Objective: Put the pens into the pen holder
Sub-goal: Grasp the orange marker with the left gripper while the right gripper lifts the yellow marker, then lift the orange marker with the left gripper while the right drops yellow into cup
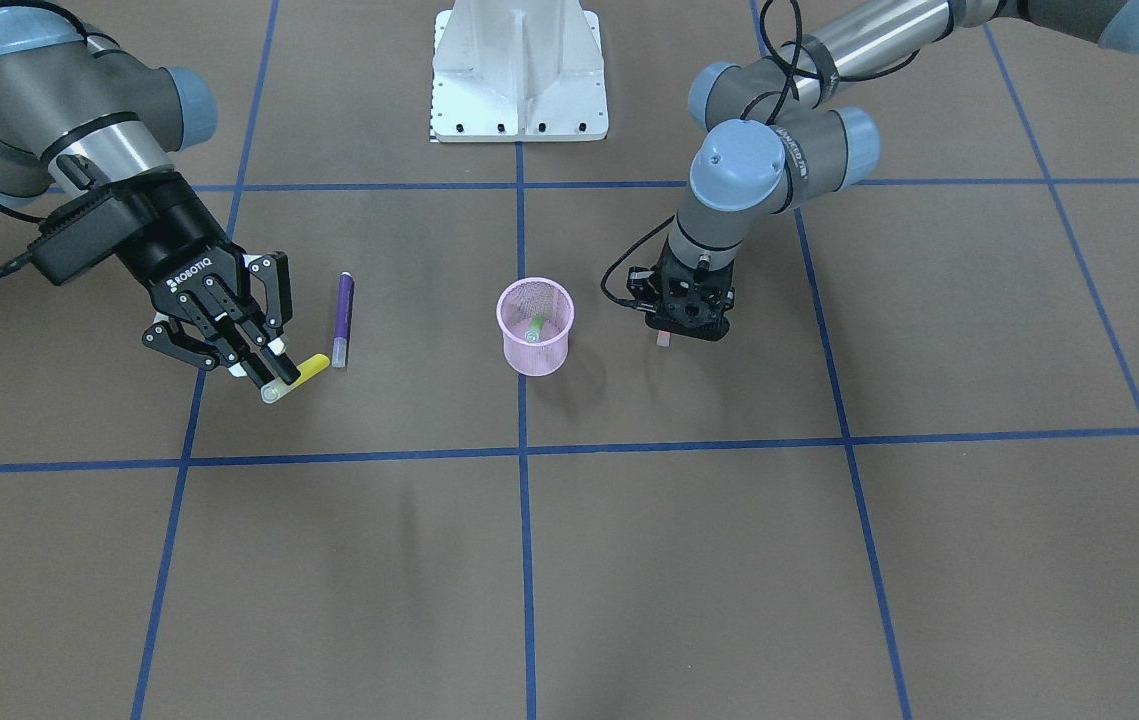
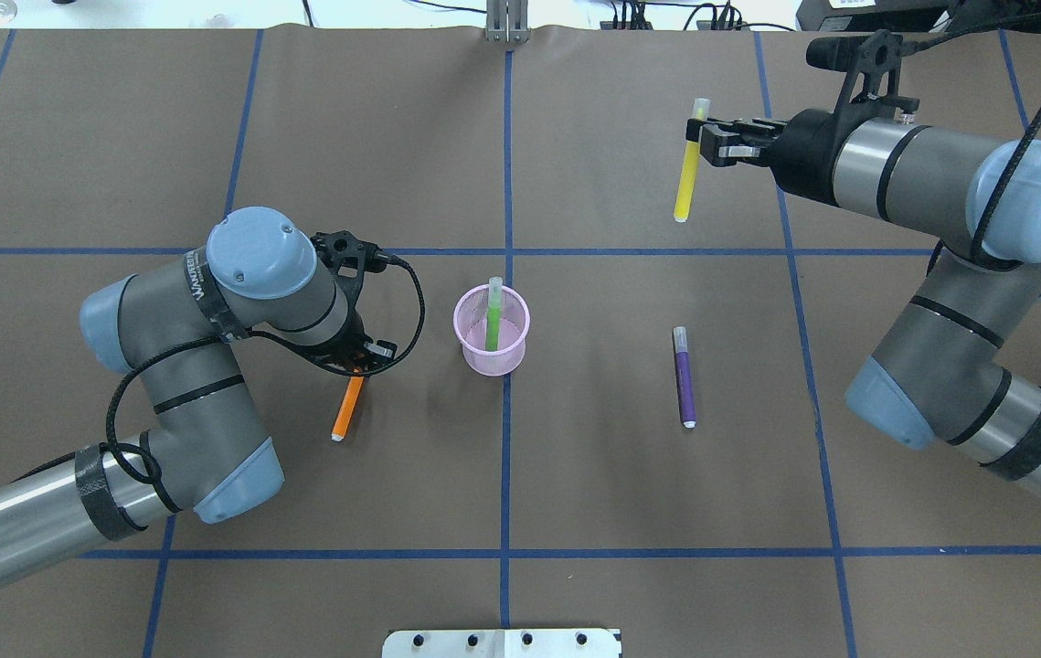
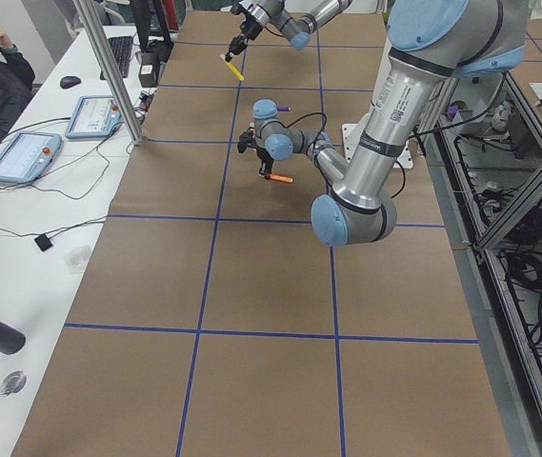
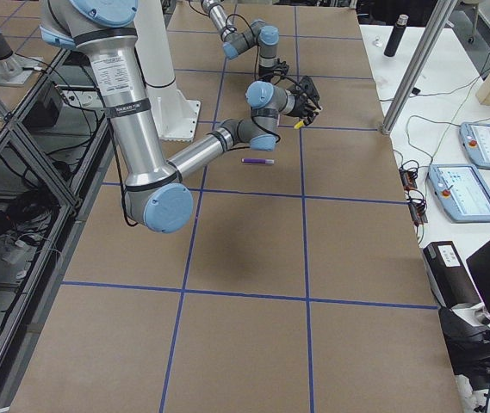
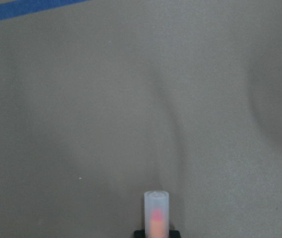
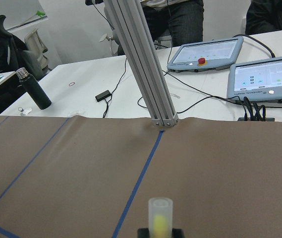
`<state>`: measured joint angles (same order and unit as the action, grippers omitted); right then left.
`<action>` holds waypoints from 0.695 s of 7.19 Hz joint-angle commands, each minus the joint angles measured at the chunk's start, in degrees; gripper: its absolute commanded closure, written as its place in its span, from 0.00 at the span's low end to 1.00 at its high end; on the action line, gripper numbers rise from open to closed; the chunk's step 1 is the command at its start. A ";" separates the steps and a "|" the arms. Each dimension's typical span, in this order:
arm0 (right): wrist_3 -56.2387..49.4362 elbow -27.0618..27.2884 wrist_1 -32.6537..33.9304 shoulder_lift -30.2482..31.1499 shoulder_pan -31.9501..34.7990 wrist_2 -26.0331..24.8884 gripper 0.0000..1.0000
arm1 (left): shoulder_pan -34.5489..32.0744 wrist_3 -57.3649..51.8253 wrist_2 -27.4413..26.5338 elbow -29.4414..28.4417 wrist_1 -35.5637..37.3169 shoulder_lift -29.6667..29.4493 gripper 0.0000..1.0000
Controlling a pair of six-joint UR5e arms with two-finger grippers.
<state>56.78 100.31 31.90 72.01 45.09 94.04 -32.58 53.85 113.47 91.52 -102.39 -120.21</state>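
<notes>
The right gripper [image 1: 269,372] is closed on the yellow pen [image 1: 304,372]. It pinches the pen near the cap end, and the pale cap sticks out past the fingers, as the right wrist view also shows. In the left side view this pen hangs tilted in the air, above the table [image 1: 729,560].

The left gripper [image 1: 686,318] points down at the table, just beside the holder [image 1: 536,355], on the robot's left of it. Its fingers are hidden under the wrist in the outside views. In the left wrist view the cap of the orange pen [image 2: 346,411] comes out between them at the bottom edge, so the gripper is pinched on this pen. The rest of the orange pen reaches out from under the gripper toward the robot. I cannot tell if it touches the table.

The holder stands upright near the middle of the table. The green pen [image 1: 535,330] is inside it and leans on the rim, cap end up.

The purple pen [image 1: 343,315] lies flat on the table between the holder and the right gripper, apart from both.
</notes>
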 commanded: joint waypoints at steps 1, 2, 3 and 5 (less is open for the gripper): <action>0.18 0.41 0.00 -0.63 -0.01 -0.17 1.00 | -1.60 0.20 0.00 2.41 -0.01 -0.11 1.00; 0.53 0.24 -0.09 -2.38 -0.96 -0.35 1.00 | -4.40 -0.58 0.09 3.74 -0.01 -0.11 1.00; 0.53 0.06 -0.09 -4.22 -1.93 -0.70 1.00 | -7.04 -0.85 0.09 4.36 -0.09 -0.11 1.00; 0.18 -0.28 0.09 -7.13 -9.28 -11.19 1.00 | -10.65 -5.76 0.00 6.64 -0.36 0.50 1.00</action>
<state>57.17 100.34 31.86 66.89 40.33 88.98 -40.77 50.56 113.46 96.79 -102.57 -120.11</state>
